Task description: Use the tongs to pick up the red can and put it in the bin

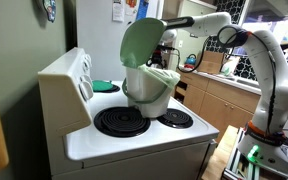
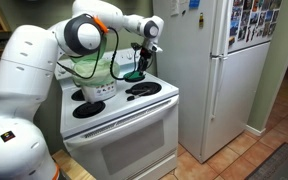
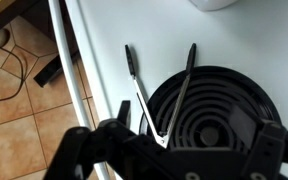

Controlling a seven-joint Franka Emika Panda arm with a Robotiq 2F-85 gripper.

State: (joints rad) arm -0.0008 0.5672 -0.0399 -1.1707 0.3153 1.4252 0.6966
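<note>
Edges: tongs lie on the white stove near its front edge, with the tiled floor beyond.
Around: the bin, its lid raised, stands behind the coil burner.
Tongs: slim and silver with dark tips, arms spread in a V, joined end at a burner rim.
Tool: released, fingers wide apart, holding nothing.

White arm stretched out level, claw seemingly wide open, pointing down
</note>
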